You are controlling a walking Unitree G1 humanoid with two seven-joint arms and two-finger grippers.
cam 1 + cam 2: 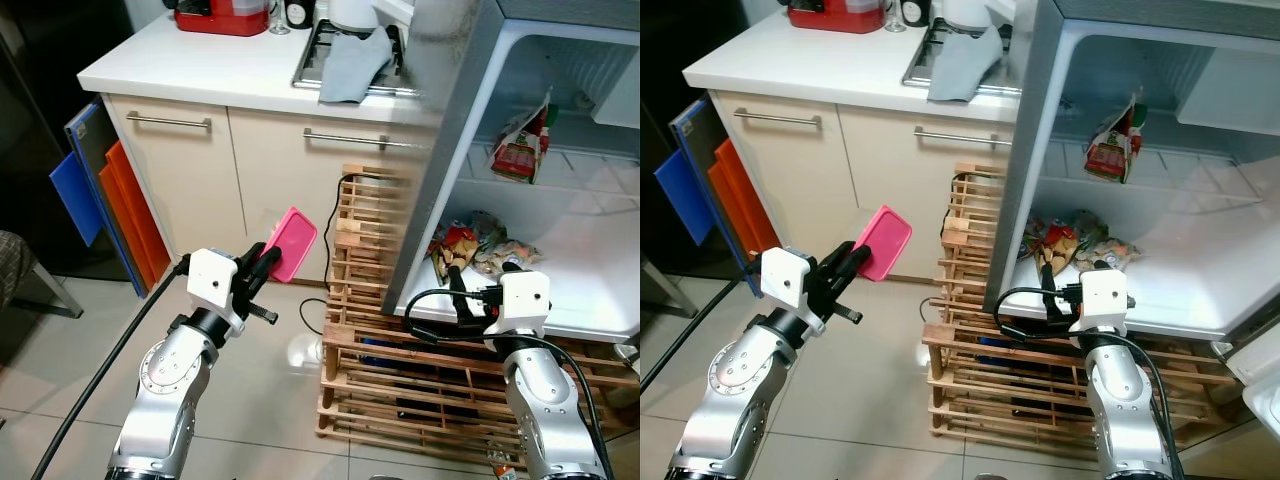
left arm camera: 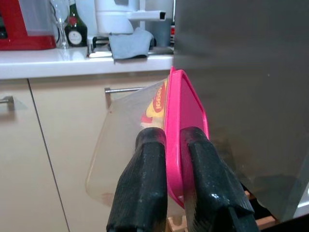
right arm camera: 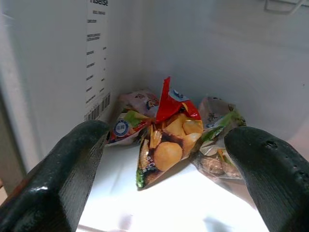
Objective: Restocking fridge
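My left gripper [image 1: 272, 258] is shut on a clear food container with a pink lid [image 1: 291, 243], held up in front of the cream cabinet, left of the open fridge [image 1: 560, 290]. In the left wrist view the fingers [image 2: 145, 188] pinch the pink lid's rim [image 2: 186, 121]. My right gripper [image 1: 482, 272] stands open at the front edge of the fridge's lower shelf, empty. Ahead of it lie several snack bags [image 3: 166, 145] at the shelf's back. A red packet [image 1: 520, 150] leans on the upper wire shelf.
A wooden pallet rack [image 1: 400, 370] stands under the fridge, and a black cable loops by my right wrist. The white counter [image 1: 200, 70] carries a grey cloth [image 1: 355, 65] and a red appliance. Blue and orange boards [image 1: 100, 190] lean against the cabinet's left side.
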